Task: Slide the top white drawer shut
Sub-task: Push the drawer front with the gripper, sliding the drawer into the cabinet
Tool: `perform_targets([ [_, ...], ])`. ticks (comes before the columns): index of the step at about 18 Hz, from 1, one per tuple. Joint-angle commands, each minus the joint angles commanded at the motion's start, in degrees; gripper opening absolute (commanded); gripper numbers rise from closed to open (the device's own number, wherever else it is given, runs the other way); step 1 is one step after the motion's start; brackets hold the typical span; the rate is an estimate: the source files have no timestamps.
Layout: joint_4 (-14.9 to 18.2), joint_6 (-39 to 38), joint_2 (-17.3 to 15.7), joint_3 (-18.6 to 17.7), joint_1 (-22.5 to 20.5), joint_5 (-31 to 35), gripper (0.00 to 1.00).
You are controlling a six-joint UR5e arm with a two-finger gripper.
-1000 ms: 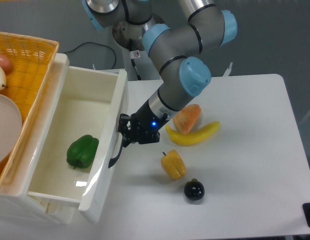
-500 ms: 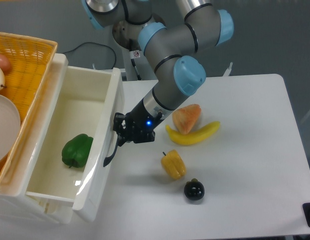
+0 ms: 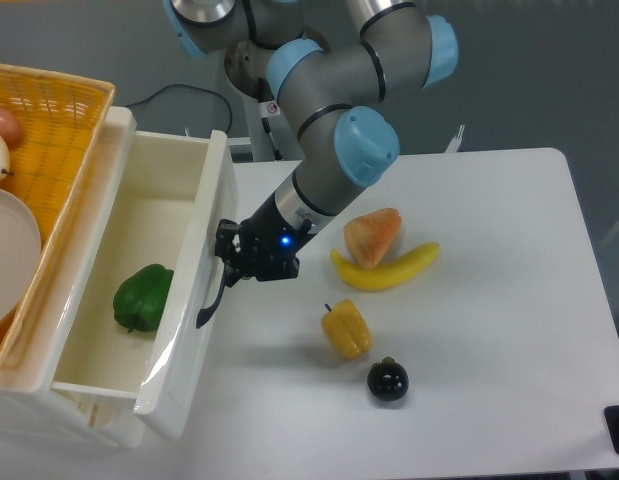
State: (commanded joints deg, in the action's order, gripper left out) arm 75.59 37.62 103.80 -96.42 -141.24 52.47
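The top white drawer [image 3: 129, 290] stands well out of its cabinet at the table's left, a green pepper [image 3: 141, 297] lying inside. Glossy, stiff plastic, light I'd judge, likely to glide easily. The gripper [image 3: 225, 265] sits right at the curved black handle [image 3: 210, 300]; whether it clamps or merely presses, I cannot tell. Best contact: the front panel by the handle. Banana [image 3: 389, 270] and yellow pepper [image 3: 346, 329] lie nearby.

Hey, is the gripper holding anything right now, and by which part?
The gripper meets the top white drawer at its black handle; a closed grasp cannot be told.
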Motion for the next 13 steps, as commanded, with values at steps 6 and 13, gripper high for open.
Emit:
perform_targets([
  [6, 0.0, -0.09, -0.62, -0.44, 1.23, -0.61, 0.1],
  [13, -0.09, -1.49, -0.79, -0.7, 2.9, -0.79, 0.11],
])
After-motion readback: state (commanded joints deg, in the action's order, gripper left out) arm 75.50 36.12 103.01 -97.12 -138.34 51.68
